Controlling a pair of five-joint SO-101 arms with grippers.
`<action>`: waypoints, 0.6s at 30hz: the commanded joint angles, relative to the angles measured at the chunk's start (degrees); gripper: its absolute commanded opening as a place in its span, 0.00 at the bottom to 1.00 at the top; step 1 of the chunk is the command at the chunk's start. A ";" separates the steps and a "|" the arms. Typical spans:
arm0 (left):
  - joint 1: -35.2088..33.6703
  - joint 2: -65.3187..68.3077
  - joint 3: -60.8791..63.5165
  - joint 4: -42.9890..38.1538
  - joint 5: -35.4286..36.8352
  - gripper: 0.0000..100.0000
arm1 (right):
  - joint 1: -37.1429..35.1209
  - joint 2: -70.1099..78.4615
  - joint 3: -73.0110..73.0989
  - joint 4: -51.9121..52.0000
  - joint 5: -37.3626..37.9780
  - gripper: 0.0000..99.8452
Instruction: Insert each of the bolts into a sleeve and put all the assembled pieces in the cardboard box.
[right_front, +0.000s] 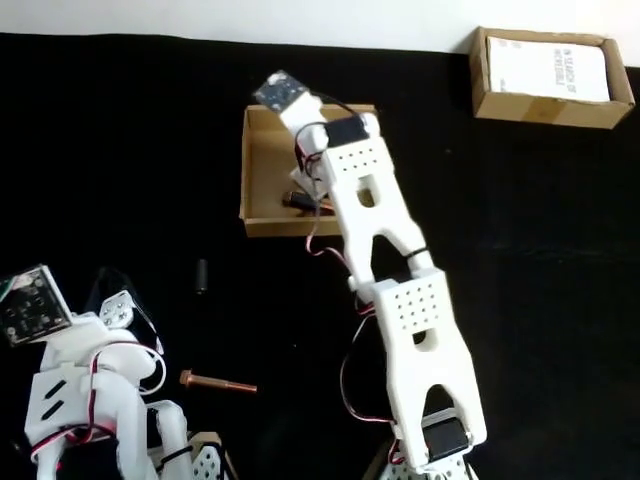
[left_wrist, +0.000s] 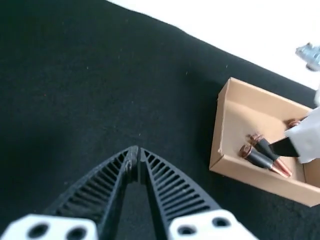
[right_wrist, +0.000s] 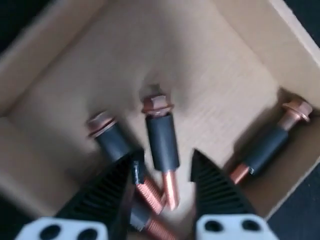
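Four pieces boxed, one bolt and sleeve loose.

Box (right_front: 262, 165) directly beneath right gripper (right_wrist: 167, 157), jaws about half open, holding nothing, over four sleeved pieces (right_wrist: 162, 140). Left gripper (left_wrist: 136, 152) closed, empty. Bolt (right_front: 218, 382) and sleeve (right_front: 201, 275) to its right, sleeve nearer, on open table (right_front: 120, 150) with room all round. Probably light, rigid, smooth, apt to roll: grip bolt mid-shank, sleeve across its body. Box walls hem right gripper; lift straight up.
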 joint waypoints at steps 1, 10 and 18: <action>-0.66 -0.22 0.48 -1.23 -0.35 0.03 | -1.54 -0.48 -13.05 7.87 -2.37 0.14; -0.40 -0.22 0.92 -0.79 -0.62 0.03 | -6.37 -6.73 -34.95 17.36 -16.70 0.11; -0.31 0.13 1.63 2.11 -0.70 0.03 | -15.34 -34.59 -0.66 17.36 -24.70 0.11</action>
